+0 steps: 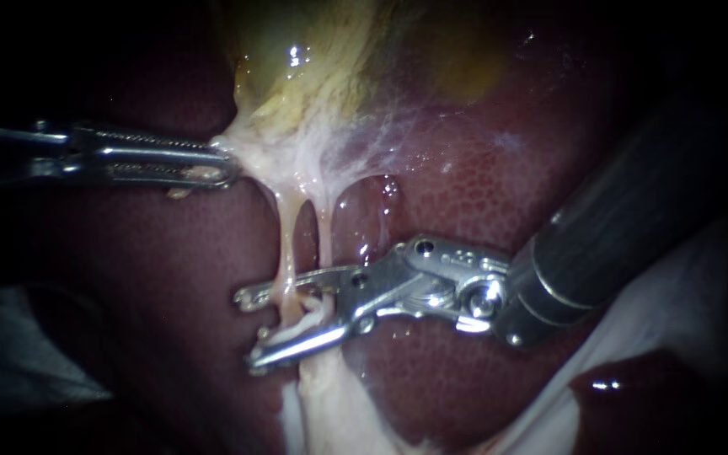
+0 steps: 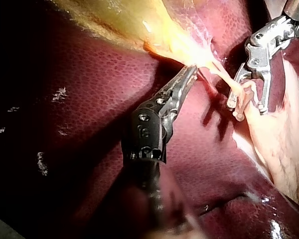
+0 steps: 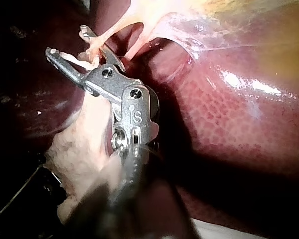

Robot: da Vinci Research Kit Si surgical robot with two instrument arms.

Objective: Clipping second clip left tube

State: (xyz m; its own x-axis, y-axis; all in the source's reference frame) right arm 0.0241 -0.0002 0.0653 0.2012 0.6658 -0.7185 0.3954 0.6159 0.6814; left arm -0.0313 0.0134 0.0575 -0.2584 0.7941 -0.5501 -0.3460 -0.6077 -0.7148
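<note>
Pale thin left tube (image 1: 286,244) sits inside right instrument's (image 1: 250,331) open end effector; left instrument's (image 1: 225,165) end effector clamps yellowish gallbladder (image 1: 313,76).

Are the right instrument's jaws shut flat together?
No, the right instrument shows a clear gap between its jaws, with the left tube passing through it.
</note>
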